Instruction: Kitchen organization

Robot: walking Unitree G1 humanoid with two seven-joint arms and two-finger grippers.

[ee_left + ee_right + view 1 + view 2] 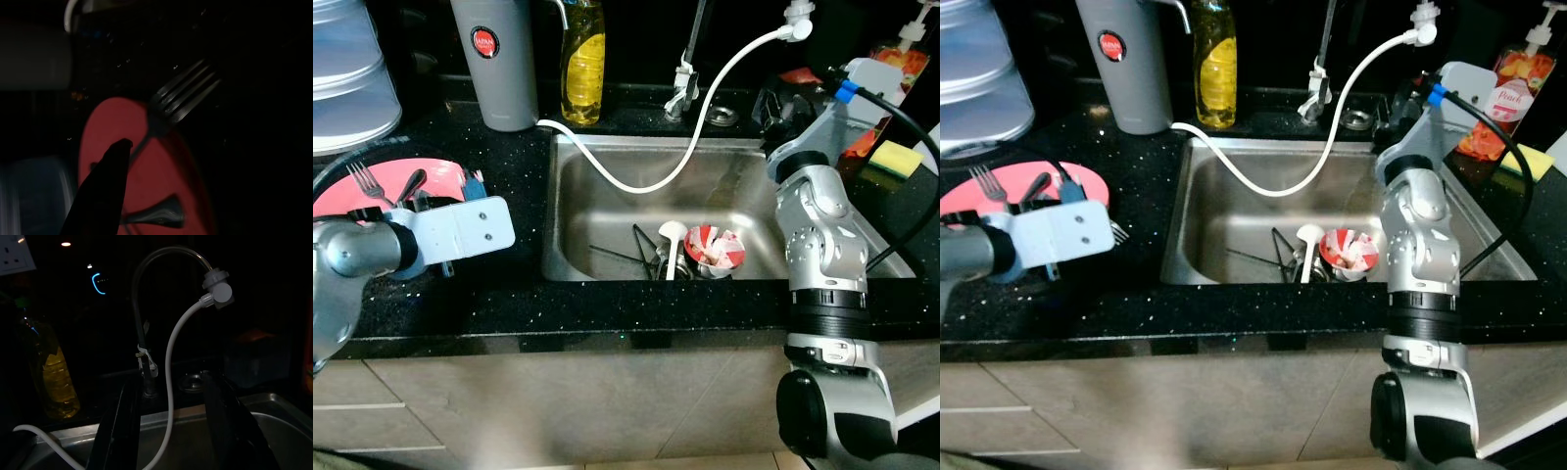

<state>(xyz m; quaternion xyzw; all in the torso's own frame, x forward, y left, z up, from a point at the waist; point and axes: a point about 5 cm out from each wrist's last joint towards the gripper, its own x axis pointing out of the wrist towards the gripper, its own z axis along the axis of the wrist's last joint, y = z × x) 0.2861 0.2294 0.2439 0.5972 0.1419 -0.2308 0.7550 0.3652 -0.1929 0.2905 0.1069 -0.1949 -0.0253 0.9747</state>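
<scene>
Stainless steel sink basin (pixel 607 196), set in the black speckled desk (pixel 509 294). At its front wall lie a red-and-white patterned cup (pixel 715 247), a white ladle (pixel 671 240) and dark utensils; the rest of the basin floor is bare. A white hose (pixel 705 108) loops over the rear rim. The right hand (pixel 171 431), fingers spread, hovers above the far right rim. Left of the sink, the left hand (pixel 105 191) hangs over a round pink plate (pixel 382 186) bearing a silver fork (pixel 367 184); its finger spacing cannot be told.

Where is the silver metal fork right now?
The silver metal fork lies on the pink round plate on the black countertop, on the robot's left of the steel sink, just beyond the left gripper.
</scene>
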